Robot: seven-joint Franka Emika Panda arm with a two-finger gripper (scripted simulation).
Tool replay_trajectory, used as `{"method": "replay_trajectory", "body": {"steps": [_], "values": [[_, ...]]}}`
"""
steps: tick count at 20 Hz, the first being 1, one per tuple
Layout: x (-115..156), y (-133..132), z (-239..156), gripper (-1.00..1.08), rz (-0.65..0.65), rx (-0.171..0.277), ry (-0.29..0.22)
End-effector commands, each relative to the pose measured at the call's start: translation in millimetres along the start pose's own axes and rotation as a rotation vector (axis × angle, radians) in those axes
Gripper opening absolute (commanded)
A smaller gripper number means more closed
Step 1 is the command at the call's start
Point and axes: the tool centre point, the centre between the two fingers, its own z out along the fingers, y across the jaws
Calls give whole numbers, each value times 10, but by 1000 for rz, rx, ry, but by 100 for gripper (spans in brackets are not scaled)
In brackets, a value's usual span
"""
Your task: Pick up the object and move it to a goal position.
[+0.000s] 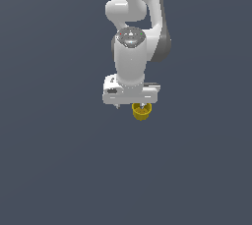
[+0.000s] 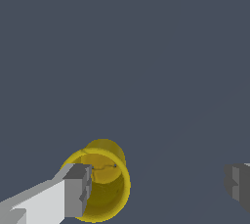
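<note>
The object is a small mustard-yellow cup (image 1: 141, 113) with a flared rim. It lies just below the hand, under the finger on the exterior view's right. In the wrist view the cup (image 2: 105, 169) shows its open mouth, and one finger (image 2: 74, 191) overlaps its rim. My gripper (image 1: 129, 106) is open, with the jaws spread wide. The other finger (image 2: 238, 183) is far from the cup. The cup is not between the fingers in the wrist view, where the gripper (image 2: 156, 186) holds nothing.
The white arm (image 1: 132, 47) rises above the hand towards the top of the exterior view. The ground is a plain dark grey-blue surface (image 1: 59, 160). No goal marker shows.
</note>
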Motion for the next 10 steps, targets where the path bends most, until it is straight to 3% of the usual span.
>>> {"method": "replay_trajectory", "body": {"steps": [1,10], "values": [[0,0,0,28,0,0,0],[-45,7,58,28,10,10,-22]]}}
